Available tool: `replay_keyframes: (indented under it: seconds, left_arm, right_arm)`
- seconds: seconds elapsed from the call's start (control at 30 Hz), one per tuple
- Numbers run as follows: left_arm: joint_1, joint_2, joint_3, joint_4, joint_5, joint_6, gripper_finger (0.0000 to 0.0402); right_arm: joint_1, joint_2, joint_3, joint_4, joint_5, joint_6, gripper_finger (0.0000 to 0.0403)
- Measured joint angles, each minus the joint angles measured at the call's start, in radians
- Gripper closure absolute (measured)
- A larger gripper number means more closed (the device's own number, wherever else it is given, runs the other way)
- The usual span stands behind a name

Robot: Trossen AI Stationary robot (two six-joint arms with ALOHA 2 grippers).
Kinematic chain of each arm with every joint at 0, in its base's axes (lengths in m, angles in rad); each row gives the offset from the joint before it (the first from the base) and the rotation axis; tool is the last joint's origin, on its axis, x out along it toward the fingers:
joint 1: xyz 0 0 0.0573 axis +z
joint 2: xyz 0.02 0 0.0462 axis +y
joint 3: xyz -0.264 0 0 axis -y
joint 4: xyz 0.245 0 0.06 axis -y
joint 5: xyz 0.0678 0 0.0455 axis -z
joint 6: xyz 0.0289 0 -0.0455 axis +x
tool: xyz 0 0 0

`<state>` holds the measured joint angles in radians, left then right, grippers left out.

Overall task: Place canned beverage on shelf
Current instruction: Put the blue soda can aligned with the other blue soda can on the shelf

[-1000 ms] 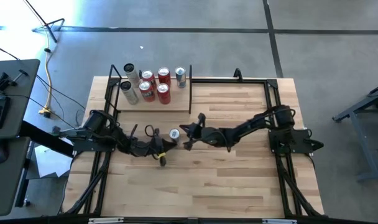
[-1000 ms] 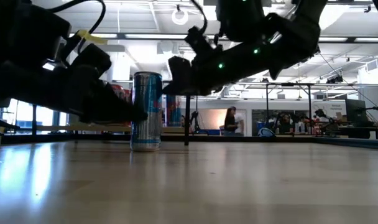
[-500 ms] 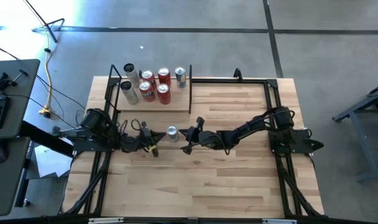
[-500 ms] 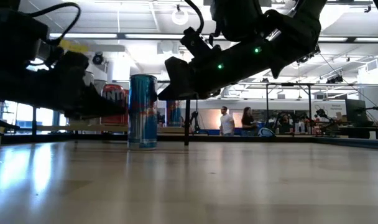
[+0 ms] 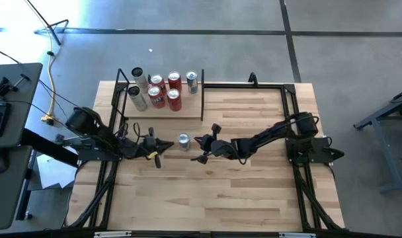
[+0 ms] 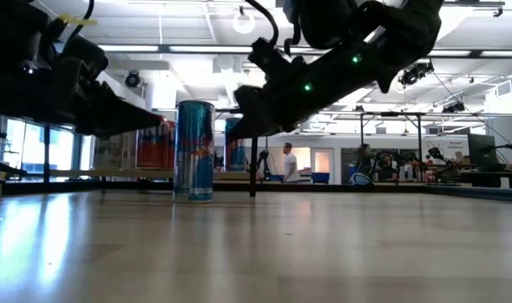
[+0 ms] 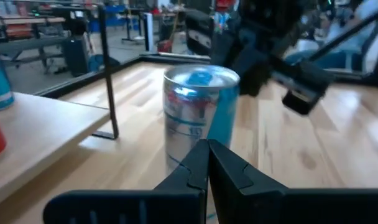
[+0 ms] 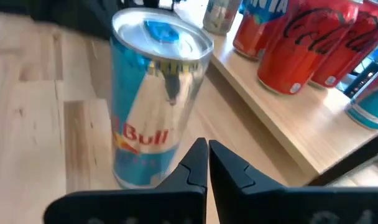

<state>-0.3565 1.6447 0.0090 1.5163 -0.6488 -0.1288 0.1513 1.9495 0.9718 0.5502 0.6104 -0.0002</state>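
Note:
A blue and silver beverage can (image 5: pixel 183 140) stands upright on its base on the slatted tabletop, just in front of the shelf (image 5: pixel 191 107). The shelf is a small pale board at the far left of the table. My left gripper (image 5: pixel 168 144) is shut and points level at the can from the table's left, a small gap short of it. My right gripper (image 5: pixel 197 140) is shut and slants slightly down at the can from the right, also just short of it. Each wrist view shows the can (image 7: pixel 198 109) (image 8: pixel 156 93) close beyond the shut fingertips.
Several red and silver cans (image 5: pixel 162 92) stand upright on the shelf's left and middle; its near right part is bare. A black rod frame (image 5: pixel 202 102) closes the shelf's right end. Black rails (image 5: pixel 287 99) run along the table's edges. People (image 6: pixel 288 162) stand in the room behind the table.
My left gripper has drawn back from the can toward the table's left edge and risen a little, staying shut. My right gripper has stayed beside the can and tipped slightly. The can stands upright about where it was.

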Motion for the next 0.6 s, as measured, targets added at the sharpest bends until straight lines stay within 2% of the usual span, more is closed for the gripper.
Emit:
replay_keyframes:
  seconds: [0.43, 0.6]
  left_arm:
    - [0.000, -0.166, 0.000, -0.202, 0.028, 0.062, 0.0402]
    - [0.000, -0.201, 0.000, -0.266, 0.028, 0.061, 0.0402]
  right_arm:
    - [0.008, -0.061, 0.041, -0.187, -0.025, -0.059, 0.0402]
    - [0.013, -0.061, 0.120, -0.335, -0.040, -0.057, 0.0368]
